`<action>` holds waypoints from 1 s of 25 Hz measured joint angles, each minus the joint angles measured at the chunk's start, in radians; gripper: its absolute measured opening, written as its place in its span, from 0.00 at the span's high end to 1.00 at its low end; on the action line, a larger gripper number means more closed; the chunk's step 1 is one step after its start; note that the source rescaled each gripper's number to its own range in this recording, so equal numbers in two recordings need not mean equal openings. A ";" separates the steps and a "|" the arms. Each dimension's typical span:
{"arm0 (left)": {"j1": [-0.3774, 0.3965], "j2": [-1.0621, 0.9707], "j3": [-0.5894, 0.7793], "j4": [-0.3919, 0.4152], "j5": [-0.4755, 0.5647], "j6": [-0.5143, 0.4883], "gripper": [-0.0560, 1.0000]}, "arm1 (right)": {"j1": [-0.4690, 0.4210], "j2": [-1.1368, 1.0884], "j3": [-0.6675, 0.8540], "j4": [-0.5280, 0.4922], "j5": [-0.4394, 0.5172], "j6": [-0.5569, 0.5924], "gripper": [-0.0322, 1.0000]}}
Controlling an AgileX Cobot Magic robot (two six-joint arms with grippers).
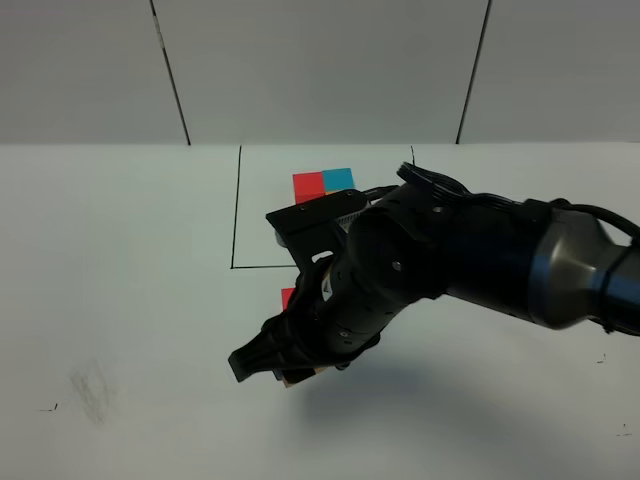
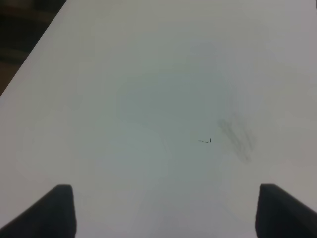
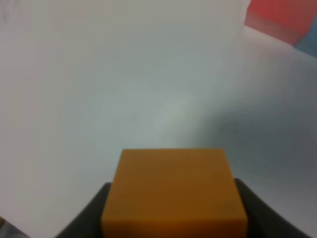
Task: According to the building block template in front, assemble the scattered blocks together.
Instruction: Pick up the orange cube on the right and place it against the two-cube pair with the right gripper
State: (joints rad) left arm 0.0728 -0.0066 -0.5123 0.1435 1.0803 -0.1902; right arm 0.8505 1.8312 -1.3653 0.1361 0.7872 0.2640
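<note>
Orange matte cube (image 3: 173,191): clamped flank to flank in the right pincer (image 3: 173,210), dark jaws hugging both sides, top face left bare and level. Gripped that way, most likely, to keep the faces square for docking against its neighbours. Lifted or resting on the white worktop (image 3: 99,74)? Hard to tell from here. Ahead and off to one side, across bare surface: red matte cube (image 3: 280,17) with a sliver of teal-blue cube (image 3: 309,43) right beside it. Probably the loose pair awaiting the third piece, but can't confirm from this angle. Well apart from the orange one for now.

Over to the left wrist view. Left pincer (image 2: 166,191) spread wide, nothing between the tips, only worktop beneath. Grey scuff (image 2: 237,134) and a tiny black tick (image 2: 205,141) ahead, no blocks anywhere. Parked out of the way, apparently, leaving the job to the other arm.

Up to the high view. Black right arm (image 1: 470,260) reaching across the middle, wrist bent down, pincer low toward the near side. Scrap of the red matte cube peeking out beside the wrist, just outside the thin black drawn frame (image 1: 236,210). Inside the frame, building block template (image 1: 323,183): red and teal-blue squares side by side, orange part hidden behind the arm. Next call, as a judgement: carry orange over to the pair, match the L, and beware nudging them on arrival.
</note>
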 joint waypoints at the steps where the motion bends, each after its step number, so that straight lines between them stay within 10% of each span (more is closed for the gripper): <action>1: 0.000 0.000 0.000 0.000 0.000 0.000 0.25 | 0.000 0.019 -0.023 0.001 0.018 -0.004 0.65; 16: 0.000 0.000 0.000 0.027 0.000 0.000 0.25 | -0.062 0.135 -0.126 0.040 0.142 0.007 0.65; 25: 0.000 0.000 0.000 0.027 0.000 0.000 0.25 | -0.070 0.135 -0.127 -0.108 0.259 0.157 0.65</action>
State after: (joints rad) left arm 0.0728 -0.0066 -0.5123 0.1705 1.0803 -0.1902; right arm 0.7801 1.9666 -1.4922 0.0281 1.0466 0.4213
